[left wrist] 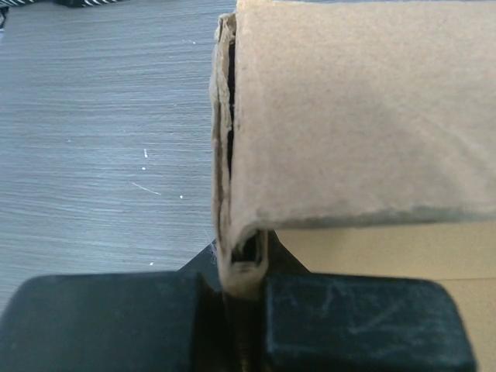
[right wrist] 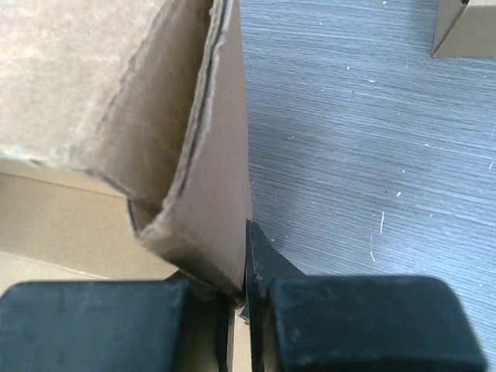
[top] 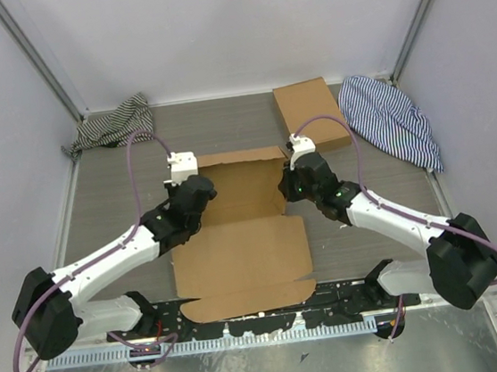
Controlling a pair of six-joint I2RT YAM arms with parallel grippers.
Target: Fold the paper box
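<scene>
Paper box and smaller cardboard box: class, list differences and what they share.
The paper box is larger and partly folded; the smaller cardboard box is closed. The left gripper and right gripper pinch the paper box's raised flaps; the other is untouched. Both are brown cardboard.

Nothing to read here, no text, labels, brands or nos. legible in any view. The paper box (top: 239, 259) shows plain brown card on every face, and the smaller cardboard box (top: 310, 112) at the table's far edge is blank too.
</scene>
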